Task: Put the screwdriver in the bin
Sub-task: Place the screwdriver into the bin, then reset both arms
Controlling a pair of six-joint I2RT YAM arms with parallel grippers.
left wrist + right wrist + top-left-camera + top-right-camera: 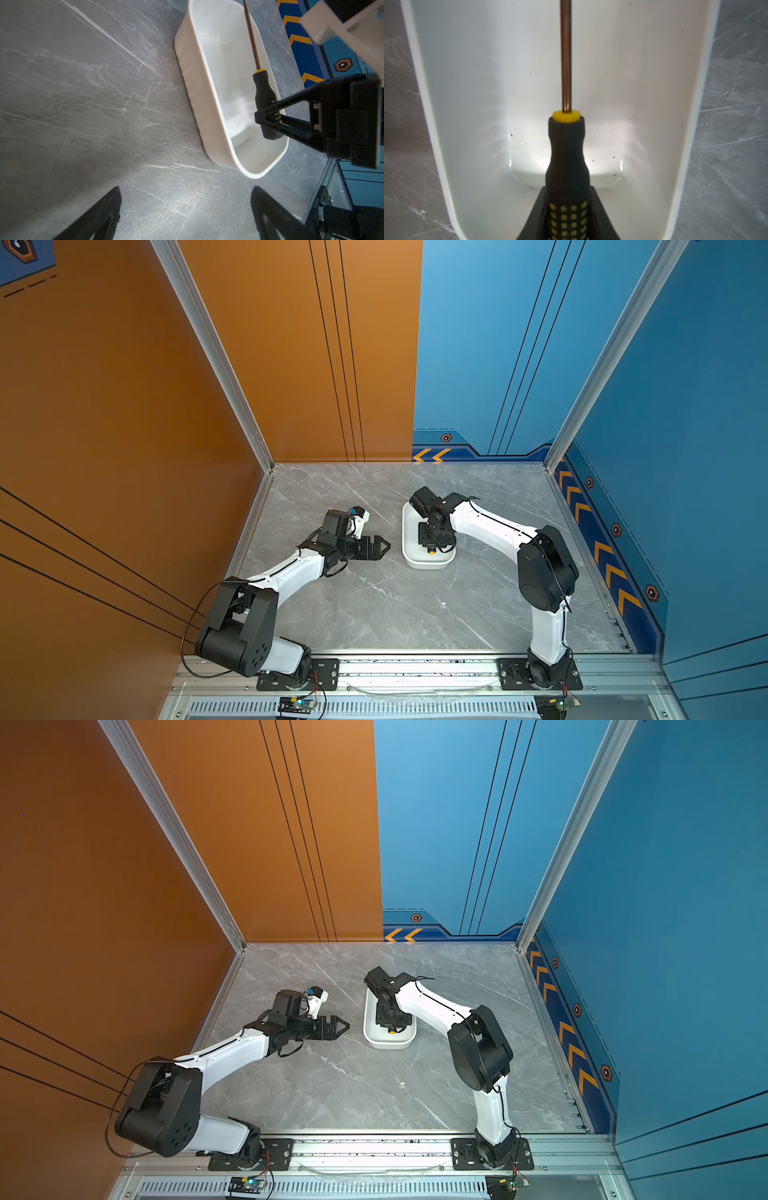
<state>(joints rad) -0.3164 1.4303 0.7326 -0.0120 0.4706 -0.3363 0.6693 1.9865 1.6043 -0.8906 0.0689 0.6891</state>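
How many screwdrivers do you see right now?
1. The screwdriver is over the bin, gripped by its handle in the right gripper. None shows elsewhere on the table, though the arms hide parts of it.

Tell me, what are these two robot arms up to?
The right gripper is shut on the handle of the screwdriver and holds it low inside the white bin, shaft running along the bin's length. It has not let go yet. The left gripper is open and empty, hovering over the table beside the bin.
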